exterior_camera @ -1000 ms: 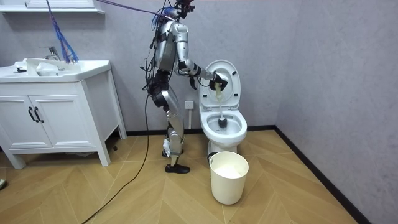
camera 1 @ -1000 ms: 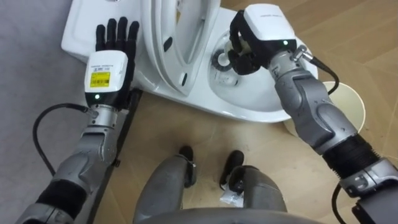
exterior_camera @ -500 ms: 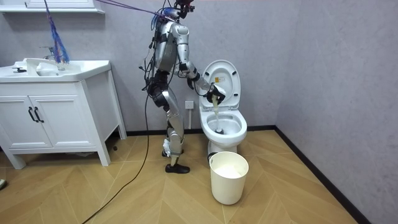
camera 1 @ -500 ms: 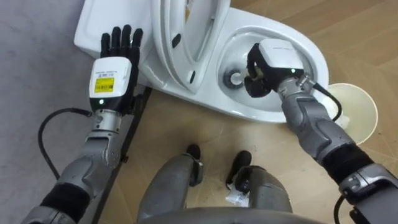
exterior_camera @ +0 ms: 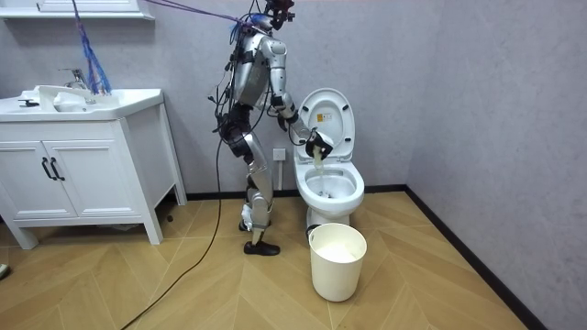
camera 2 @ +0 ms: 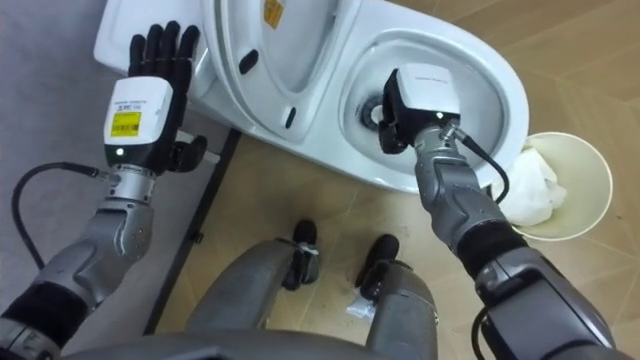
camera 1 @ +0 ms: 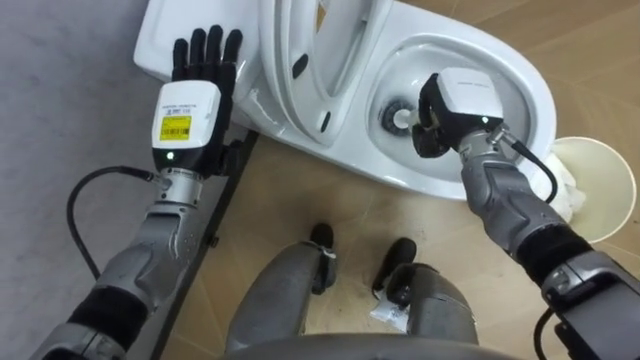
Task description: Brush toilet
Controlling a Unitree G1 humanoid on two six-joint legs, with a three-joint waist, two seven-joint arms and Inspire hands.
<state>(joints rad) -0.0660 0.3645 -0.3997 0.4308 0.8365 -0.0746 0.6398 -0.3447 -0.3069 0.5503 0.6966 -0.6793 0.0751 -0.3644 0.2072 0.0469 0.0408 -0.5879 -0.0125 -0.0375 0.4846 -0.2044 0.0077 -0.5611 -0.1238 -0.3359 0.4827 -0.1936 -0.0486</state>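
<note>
Below, one toilet [camera 1: 528, 78], one brush [exterior_camera: 317, 165] in right hand [camera 1: 455, 105], one bin [exterior_camera: 337, 271]

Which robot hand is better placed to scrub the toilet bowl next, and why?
Right. The right robot hand is over the toilet bowl, curled round the brush, whose head is down inside. The left robot hand is open near the tank.

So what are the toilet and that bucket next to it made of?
The toilet looks like glazed ceramic: bright white, smooth, shiny, rounded surfaces. The bucket seems to be matte cream plastic, with a thin wall and a dull finish, though painted metal can't be ruled out.
</note>
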